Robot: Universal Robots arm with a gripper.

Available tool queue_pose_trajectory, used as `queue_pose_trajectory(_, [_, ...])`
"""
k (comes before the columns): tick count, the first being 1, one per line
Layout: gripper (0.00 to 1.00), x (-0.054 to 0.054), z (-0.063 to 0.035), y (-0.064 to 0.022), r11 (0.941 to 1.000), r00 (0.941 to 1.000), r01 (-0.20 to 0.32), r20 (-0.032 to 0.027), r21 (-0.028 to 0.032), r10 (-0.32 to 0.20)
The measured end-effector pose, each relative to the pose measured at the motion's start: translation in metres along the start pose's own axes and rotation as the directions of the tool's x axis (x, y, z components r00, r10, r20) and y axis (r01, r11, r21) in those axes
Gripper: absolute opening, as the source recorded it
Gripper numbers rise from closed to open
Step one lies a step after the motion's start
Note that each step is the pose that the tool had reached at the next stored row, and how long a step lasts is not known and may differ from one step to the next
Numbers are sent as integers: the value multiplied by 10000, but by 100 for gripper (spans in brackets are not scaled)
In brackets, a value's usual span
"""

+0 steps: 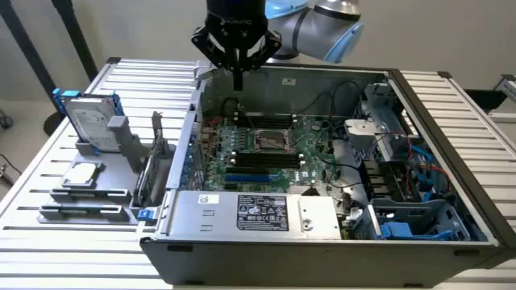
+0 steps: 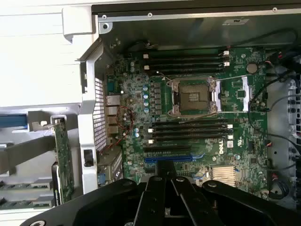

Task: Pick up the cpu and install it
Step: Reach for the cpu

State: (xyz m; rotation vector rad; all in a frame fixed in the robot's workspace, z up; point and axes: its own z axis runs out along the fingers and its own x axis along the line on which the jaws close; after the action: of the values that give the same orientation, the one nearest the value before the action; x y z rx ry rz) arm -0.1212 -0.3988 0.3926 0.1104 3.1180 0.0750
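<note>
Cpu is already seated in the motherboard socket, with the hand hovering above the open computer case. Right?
No. The exterior view shows the cpu lying on the grey holder outside the computer case, at that view's left; the wrist view shows the socket empty. The hand does hover above the case.

A white slatted desk [image 1: 32, 254] is seen under everything. An open computer case [image 1: 322, 257] is laid on its side across the middle and the exterior view's right. Just beside it, on the exterior view's left, grey holder blocks [image 1: 84, 202] are set on the slats. The cpu [image 1: 81, 174] is laid flat on one block, and a hard drive [image 1: 90, 124] is stood upright in another behind it.
</note>
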Motion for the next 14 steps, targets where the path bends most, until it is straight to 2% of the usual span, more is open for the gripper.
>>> queue_pose_trajectory(14, [11, 0, 0, 0, 10000, 10000, 0, 0, 0, 0])
